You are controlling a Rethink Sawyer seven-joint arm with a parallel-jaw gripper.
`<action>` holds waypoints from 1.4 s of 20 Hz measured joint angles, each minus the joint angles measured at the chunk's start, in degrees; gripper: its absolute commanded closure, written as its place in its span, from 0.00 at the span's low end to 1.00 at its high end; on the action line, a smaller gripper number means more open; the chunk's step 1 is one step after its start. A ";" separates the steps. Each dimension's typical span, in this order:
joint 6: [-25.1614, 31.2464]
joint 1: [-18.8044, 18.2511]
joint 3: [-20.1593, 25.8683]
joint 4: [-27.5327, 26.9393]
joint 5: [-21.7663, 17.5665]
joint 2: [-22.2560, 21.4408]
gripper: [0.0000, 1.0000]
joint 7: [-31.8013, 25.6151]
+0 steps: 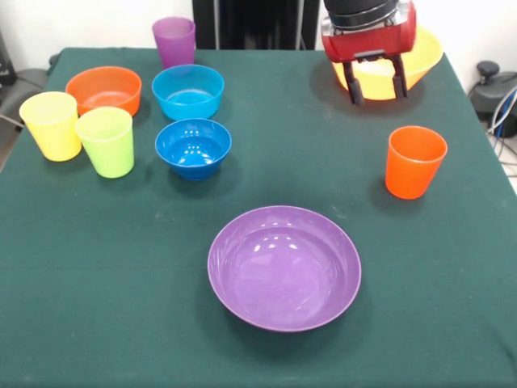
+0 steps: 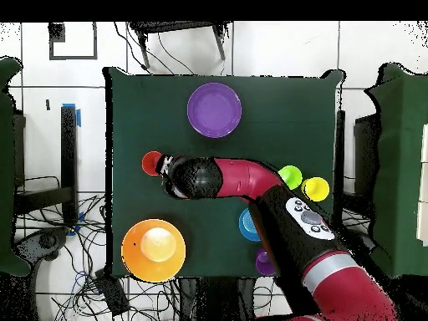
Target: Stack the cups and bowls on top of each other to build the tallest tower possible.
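Note:
My gripper (image 1: 376, 87) hangs open and empty at the table's far right, its fingers (image 1: 353, 89) just in front of the very large yellow-orange bowl (image 1: 424, 52). The orange-red cup (image 1: 414, 162) stands upright nearer the camera. The wide purple bowl (image 1: 284, 267) sits alone at the front middle. These three stand apart on the green cloth. At the left stand the yellow cup (image 1: 51, 125), lime green cup (image 1: 106, 141), purple cup (image 1: 174, 40), orange bowl (image 1: 103, 89), light blue bowl (image 1: 187, 90) and dark blue bowl (image 1: 193, 148). No lime green bowl shows.
In the overhead view the arm (image 2: 251, 184) crosses the table and covers part of the light blue bowl (image 2: 246, 226). Its head (image 2: 182, 177) sits just right of the orange-red cup (image 2: 151, 163). The purple bowl (image 2: 214, 109) lies beyond.

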 measured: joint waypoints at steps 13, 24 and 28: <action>1.28 -0.21 0.14 -0.01 -2.92 0.64 0.00 0.00; 7.64 -5.87 4.14 -0.02 -5.92 2.08 0.00 -0.22; 14.36 -9.86 6.75 0.01 -6.78 0.64 0.00 -1.04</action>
